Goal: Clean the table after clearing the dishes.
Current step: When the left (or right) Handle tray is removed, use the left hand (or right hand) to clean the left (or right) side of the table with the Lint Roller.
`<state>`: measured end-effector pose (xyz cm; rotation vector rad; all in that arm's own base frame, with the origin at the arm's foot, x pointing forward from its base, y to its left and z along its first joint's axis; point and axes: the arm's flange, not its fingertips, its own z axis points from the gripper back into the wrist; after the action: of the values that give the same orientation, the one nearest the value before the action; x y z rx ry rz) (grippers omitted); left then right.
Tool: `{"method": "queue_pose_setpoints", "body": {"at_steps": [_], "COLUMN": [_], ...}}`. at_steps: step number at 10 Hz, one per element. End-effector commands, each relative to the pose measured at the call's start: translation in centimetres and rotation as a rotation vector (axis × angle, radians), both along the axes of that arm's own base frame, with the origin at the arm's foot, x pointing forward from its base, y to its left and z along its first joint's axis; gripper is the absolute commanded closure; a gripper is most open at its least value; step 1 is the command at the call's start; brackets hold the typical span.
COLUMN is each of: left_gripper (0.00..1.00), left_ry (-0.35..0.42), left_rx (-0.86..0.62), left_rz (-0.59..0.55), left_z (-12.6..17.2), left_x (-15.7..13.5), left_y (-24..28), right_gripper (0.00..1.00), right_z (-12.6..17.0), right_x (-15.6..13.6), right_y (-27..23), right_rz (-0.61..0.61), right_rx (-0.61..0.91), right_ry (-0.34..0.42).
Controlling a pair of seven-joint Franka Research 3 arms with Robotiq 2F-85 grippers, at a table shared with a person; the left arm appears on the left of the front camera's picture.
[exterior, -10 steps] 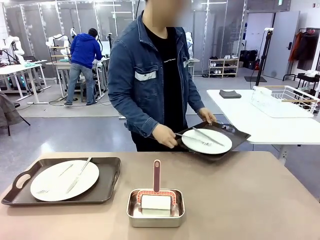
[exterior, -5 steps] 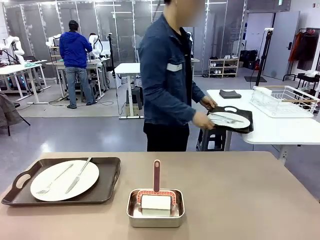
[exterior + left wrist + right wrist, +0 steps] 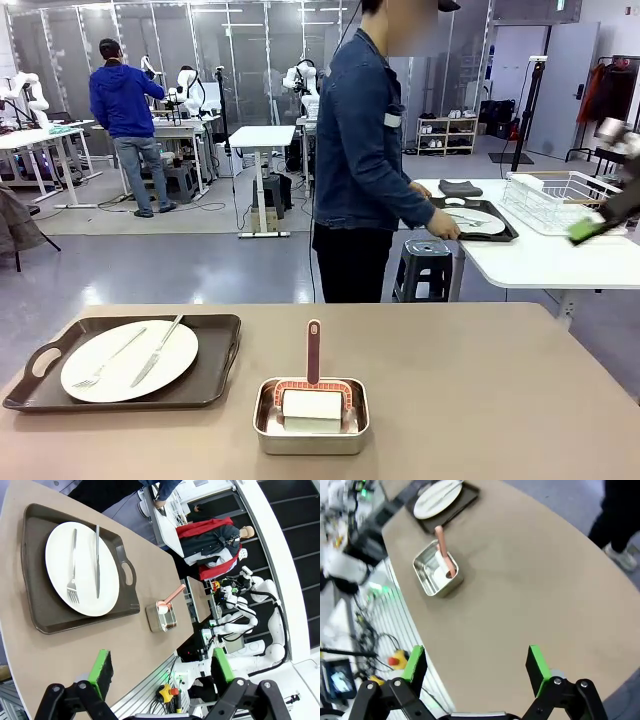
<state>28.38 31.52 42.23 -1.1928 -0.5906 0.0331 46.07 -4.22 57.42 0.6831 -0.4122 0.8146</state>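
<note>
Both your grippers hang above the table (image 3: 480, 380) with nothing in them: the left gripper (image 3: 161, 667) and the right gripper (image 3: 475, 667) each have their fingers spread wide.

One tray (image 3: 225, 350) sits at the table's left, carrying a plate (image 3: 175, 365) with a fork (image 3: 110, 358) and a knife (image 3: 158, 350) lying loose on it. The second tray (image 3: 500, 228) is at the far right on the white table (image 3: 540, 260), under the person's hand (image 3: 445, 230).

- **How it will handle:** expect the left tray to be stiff and fairly heavy. The plate looks breakable and smooth, so it and the cutlery will likely slide if the tray tips.
- **Where to grip:** take the tray by the cut-out handles at its two short ends, and keep it level.

The steel pan (image 3: 270, 425) at the near middle holds a roller (image 3: 314, 350). Its upright pink handle is the obvious place to pinch, and it is probably light.
</note>
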Motion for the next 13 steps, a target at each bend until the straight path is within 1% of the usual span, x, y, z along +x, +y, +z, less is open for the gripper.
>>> {"method": "queue_pose_setpoints", "body": {"at_steps": [1,2,3,4,5,6,7,8,13], "left_gripper": [0.0,0.0,0.0,0.0,0.0,0.0,0.0,0.0,0.0], "left_ry": [-0.011,-0.011,-0.011,-0.011,-0.011,-0.011,-0.011,-0.011,-0.011], "left_rx": [-0.001,-0.001,-0.001,-0.001,-0.001,-0.001,-0.001,-0.001,-0.001], "left_rz": [-0.002,-0.002,-0.002,-0.002,-0.002,-0.002,-0.002,-0.002,-0.002], "left_z": [0.0,0.0,0.0,0.0,0.0,0.0,0.0,0.0,0.0], "left_x": [-0.3,-0.3,-0.3,-0.3,-0.3,-0.3,-0.3,-0.3,-0.3], "left_y": [0.1,0.1,0.1,0.1,0.1,0.1,0.1,0.1,0.1], "right_gripper": [0.0,0.0,0.0,0.0,0.0,0.0,0.0,0.0,0.0], "right_z": [-1.9,-2.4,-3.3,-4.8,-6.2,-7.2,-8.0,-6.7,-6.7], "right_x": [-0.5,-1.2,-2.0,-2.9,-3.6,-4.0,-4.1,-4.5,-4.5], "right_y": [6.3,11.9,16.3,20.3,22.9,24.3,24.6,24.9,24.9], "right_rz": [0.086,0.186,0.261,0.333,0.368,0.385,0.395,0.426,0.426], "right_rx": [-0.154,-0.248,-0.302,-0.36,-0.422,-0.466,-0.476,-0.406,-0.406], "right_ry": [-0.08,-0.113,-0.118,-0.121,-0.143,-0.167,-0.174,-0.146,-0.146]}}
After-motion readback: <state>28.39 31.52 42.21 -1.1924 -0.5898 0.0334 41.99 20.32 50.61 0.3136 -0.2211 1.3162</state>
